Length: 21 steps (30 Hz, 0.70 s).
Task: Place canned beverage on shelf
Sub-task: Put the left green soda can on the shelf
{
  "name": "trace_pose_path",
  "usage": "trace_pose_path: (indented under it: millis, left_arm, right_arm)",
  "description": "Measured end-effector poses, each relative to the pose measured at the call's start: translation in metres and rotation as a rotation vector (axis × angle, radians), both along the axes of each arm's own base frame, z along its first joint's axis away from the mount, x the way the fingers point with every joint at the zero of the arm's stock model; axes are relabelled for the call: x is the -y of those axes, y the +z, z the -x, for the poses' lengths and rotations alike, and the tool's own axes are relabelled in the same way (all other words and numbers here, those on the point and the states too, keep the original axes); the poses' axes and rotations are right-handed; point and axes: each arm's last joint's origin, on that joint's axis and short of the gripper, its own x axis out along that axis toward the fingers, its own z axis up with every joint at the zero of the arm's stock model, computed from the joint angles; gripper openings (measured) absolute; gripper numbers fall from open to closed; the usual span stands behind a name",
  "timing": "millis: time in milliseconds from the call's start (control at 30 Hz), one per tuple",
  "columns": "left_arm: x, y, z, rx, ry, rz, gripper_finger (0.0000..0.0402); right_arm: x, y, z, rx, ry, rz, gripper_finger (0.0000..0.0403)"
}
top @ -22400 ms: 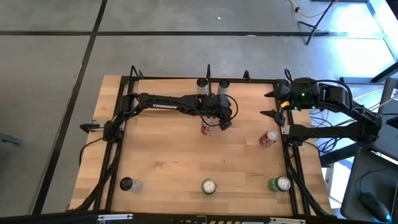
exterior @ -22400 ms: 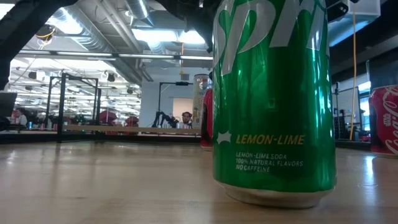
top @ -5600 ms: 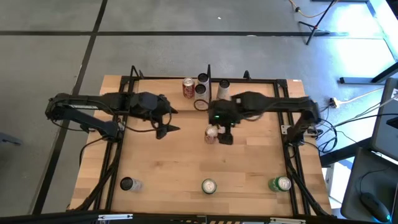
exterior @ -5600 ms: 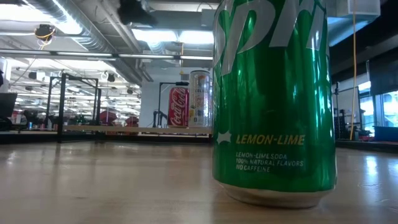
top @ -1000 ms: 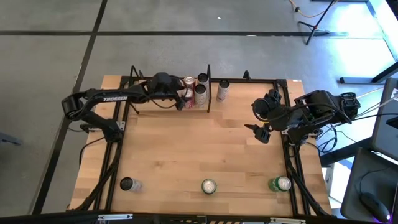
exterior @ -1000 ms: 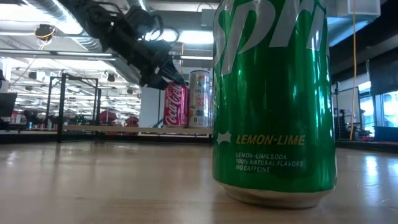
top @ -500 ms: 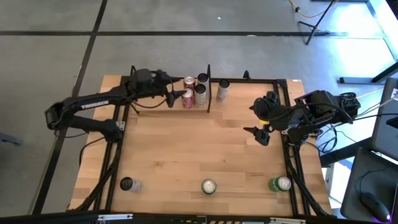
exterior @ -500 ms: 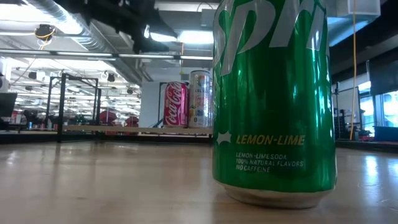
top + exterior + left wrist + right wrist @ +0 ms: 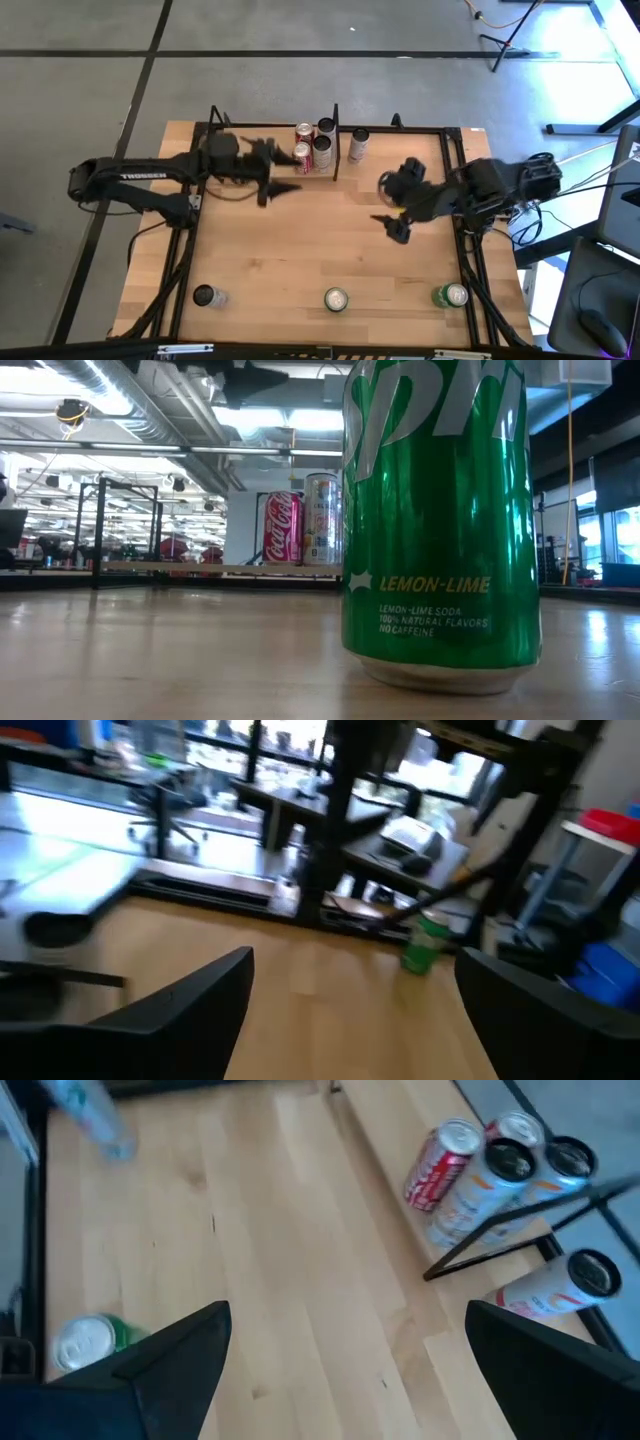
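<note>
Low view only: green can (image 9: 440, 520) label.

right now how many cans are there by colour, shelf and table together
red cans: 2
silver cans: 3
green cans: 2
dark-topped can: 1
total: 8

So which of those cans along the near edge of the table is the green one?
The green lemon-lime soda can at the right corner, nearest the right arm; the middle near-edge can is green too, and the left one looks silver and dark.
</note>
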Motion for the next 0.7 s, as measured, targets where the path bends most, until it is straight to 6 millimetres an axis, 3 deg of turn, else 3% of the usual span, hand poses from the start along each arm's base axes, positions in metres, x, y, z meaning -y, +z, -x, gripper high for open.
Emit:
trace_pose_path:
  millis: [100,333,700]
  left_arm:
    - [0.024,-0.003,-0.007,-0.008,-0.045,-0.007,0.0338]
    - [0.077,-0.014,-0.02,-0.025,-0.054,-0.037,0.0338]
    - [0.145,-0.018,-0.043,-0.065,-0.095,-0.042,0.0338]
  right_arm:
    - [-0.013,-0.005,-0.001,-0.016,0.036,0.038,0.0388]
    - [-0.041,-0.004,0.02,-0.034,0.146,0.069,0.0388]
    - [-0.081,-0.005,0.048,-0.016,0.281,0.077,0.0388]
